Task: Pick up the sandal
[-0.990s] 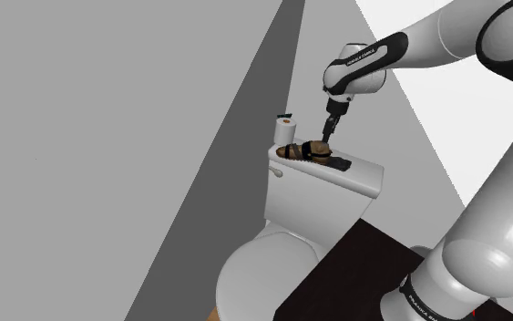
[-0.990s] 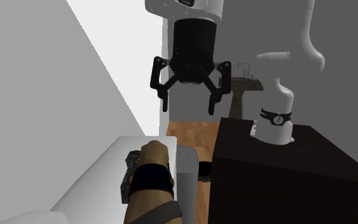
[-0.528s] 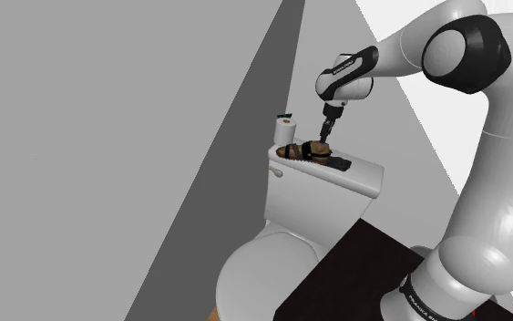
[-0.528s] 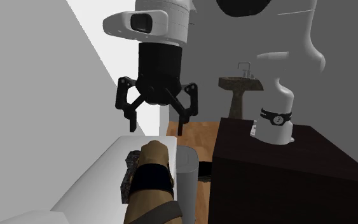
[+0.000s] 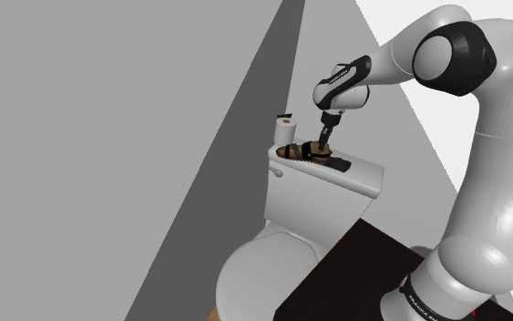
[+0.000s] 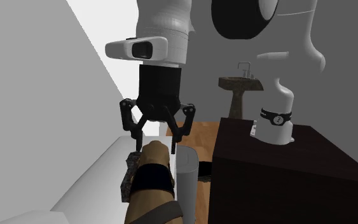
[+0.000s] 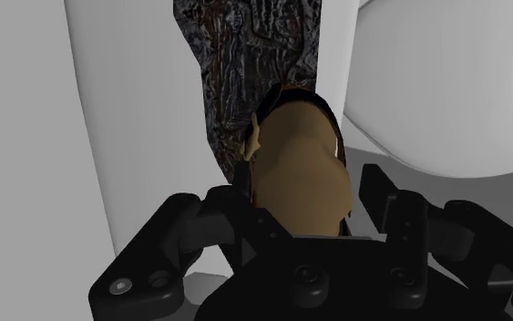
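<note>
A tan sandal [image 5: 307, 150] with a black strap and a dark rough sole lies along the white toilet tank lid [image 5: 359, 175]. My black gripper [image 5: 323, 142] points straight down onto the sandal's end nearest the arm. From the second exterior view, the gripper [image 6: 156, 141] straddles the rounded tan end of the sandal [image 6: 151, 184], one finger on each side. In the wrist view the tan end [image 7: 298, 169] sits between the open fingers of the gripper [image 7: 304, 196]. The sandal rests on the lid.
A toilet roll [image 5: 285, 126] stands at the tank's far end, beside grey walls. The toilet bowl [image 5: 259, 264] sits below the tank. My dark stand [image 6: 279, 172] is close beside the toilet. A pedestal sink [image 6: 240, 86] stands far behind.
The gripper has come down from above the tank onto the sandal's end. Its fingers, wide apart before, are still open around the sandal.
</note>
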